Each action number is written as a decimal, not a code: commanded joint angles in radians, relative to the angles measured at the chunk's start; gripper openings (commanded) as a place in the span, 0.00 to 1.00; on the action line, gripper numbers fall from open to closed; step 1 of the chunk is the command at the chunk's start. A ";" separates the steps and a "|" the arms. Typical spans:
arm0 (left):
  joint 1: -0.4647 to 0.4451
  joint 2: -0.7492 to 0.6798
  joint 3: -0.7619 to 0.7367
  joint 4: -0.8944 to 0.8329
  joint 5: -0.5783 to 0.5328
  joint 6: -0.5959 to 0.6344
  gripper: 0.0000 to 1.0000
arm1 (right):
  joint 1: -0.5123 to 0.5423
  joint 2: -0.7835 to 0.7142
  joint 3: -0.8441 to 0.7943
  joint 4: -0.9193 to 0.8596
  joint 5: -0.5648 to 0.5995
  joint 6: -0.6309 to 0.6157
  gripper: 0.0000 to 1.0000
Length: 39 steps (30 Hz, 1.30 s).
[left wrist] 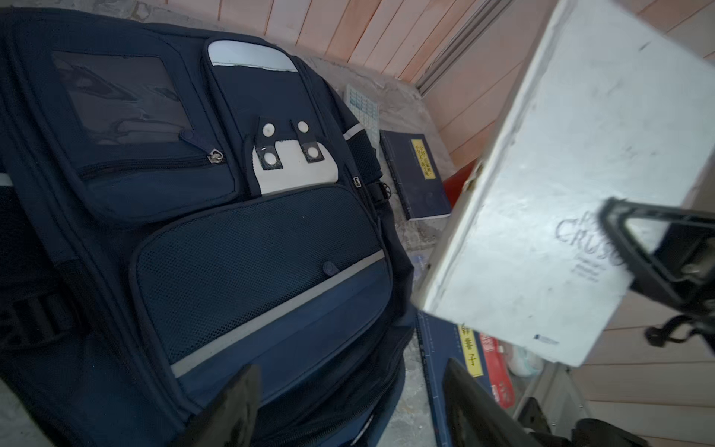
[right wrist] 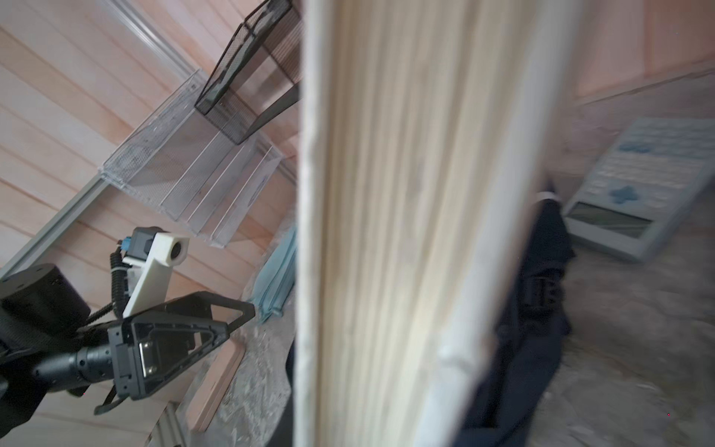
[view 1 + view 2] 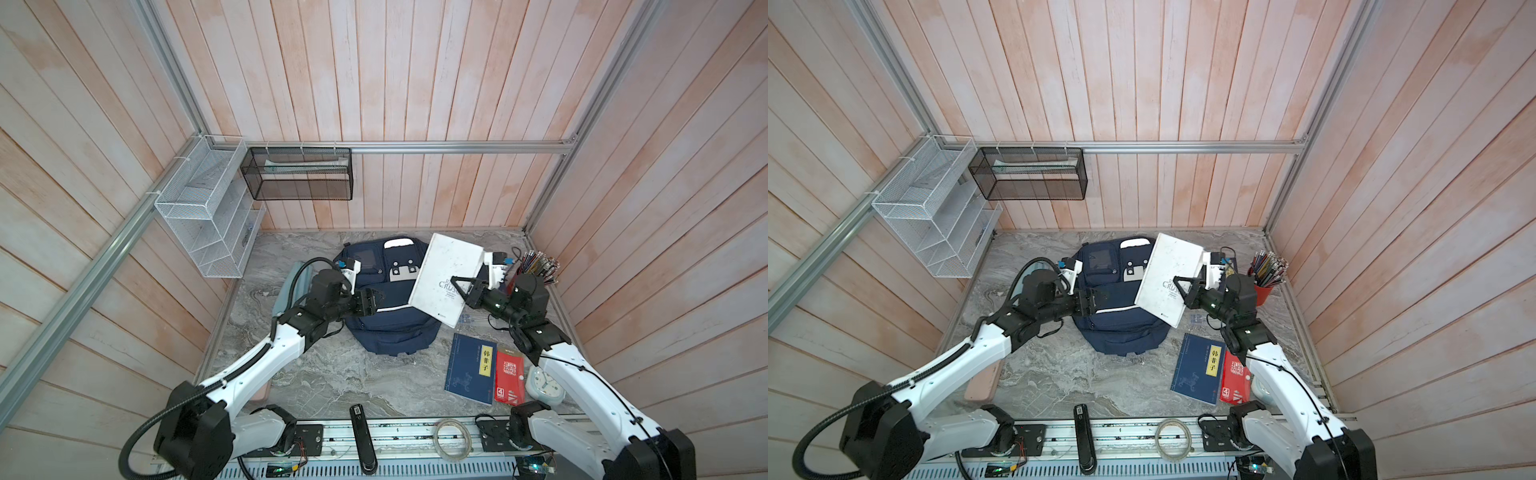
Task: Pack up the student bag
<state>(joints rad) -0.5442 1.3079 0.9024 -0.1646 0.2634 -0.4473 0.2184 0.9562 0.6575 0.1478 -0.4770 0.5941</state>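
Left fingers (image 1: 232, 410) apart, empty, over the student bag (image 3: 386, 328), flat mid-tabletop (image 3: 332, 374), no compartment visibly open; right fingers (image 1: 613, 213) clamped on white book (image 3: 444, 274), tilted above its right edge; judged: loading the book; next needs a compartment opened.

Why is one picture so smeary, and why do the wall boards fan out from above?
Right wrist view: the book sits too close, so its pages blur; the calculator is soft too. Left wrist view: bag sharp, near fingers fuzzy. Both top views: wide lens splays the planks; light is even.
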 commanded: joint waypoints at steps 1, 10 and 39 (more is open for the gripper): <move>-0.039 0.146 0.101 -0.084 -0.094 0.185 0.76 | -0.085 -0.049 -0.043 -0.056 0.013 0.002 0.00; -0.206 0.498 0.334 -0.154 -0.335 0.417 0.78 | -0.193 -0.112 -0.084 -0.070 -0.067 0.013 0.00; -0.244 0.429 0.471 -0.217 -0.312 0.377 0.00 | -0.246 -0.093 -0.263 0.127 -0.315 0.242 0.00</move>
<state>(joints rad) -0.8051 1.8160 1.2915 -0.3534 -0.0975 -0.0032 -0.0288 0.8860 0.4225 0.1242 -0.6983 0.7330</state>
